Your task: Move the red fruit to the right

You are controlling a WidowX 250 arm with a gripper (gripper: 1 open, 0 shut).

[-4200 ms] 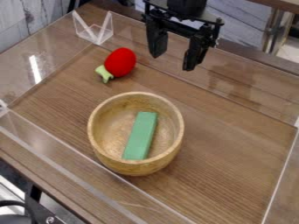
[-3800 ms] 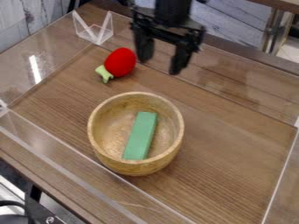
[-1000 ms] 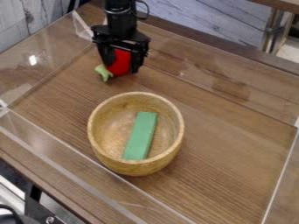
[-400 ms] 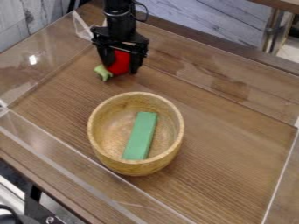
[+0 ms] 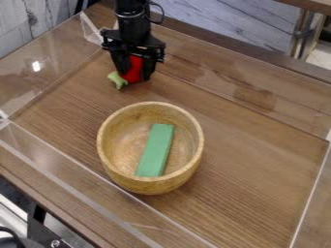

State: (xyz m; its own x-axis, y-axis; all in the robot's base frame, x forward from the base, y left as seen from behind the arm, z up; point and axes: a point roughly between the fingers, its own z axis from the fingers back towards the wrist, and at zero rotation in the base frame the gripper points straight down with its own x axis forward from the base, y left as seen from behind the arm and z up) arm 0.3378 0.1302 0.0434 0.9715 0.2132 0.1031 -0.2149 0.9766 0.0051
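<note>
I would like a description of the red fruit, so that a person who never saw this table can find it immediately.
Find the round wooden bowl on the table. Beyond it, toward the far edge, the black gripper is around a small rounded fruit. It alone is bright red with a pale green stem, unlike the flat green block inside the bowl.

The black arm comes in from the top of the view — its end effector (image 5: pixel 134 60) angled downward, low near the tabletop (image 5: pixel 233 128), the two fingers spread to either side.
</note>
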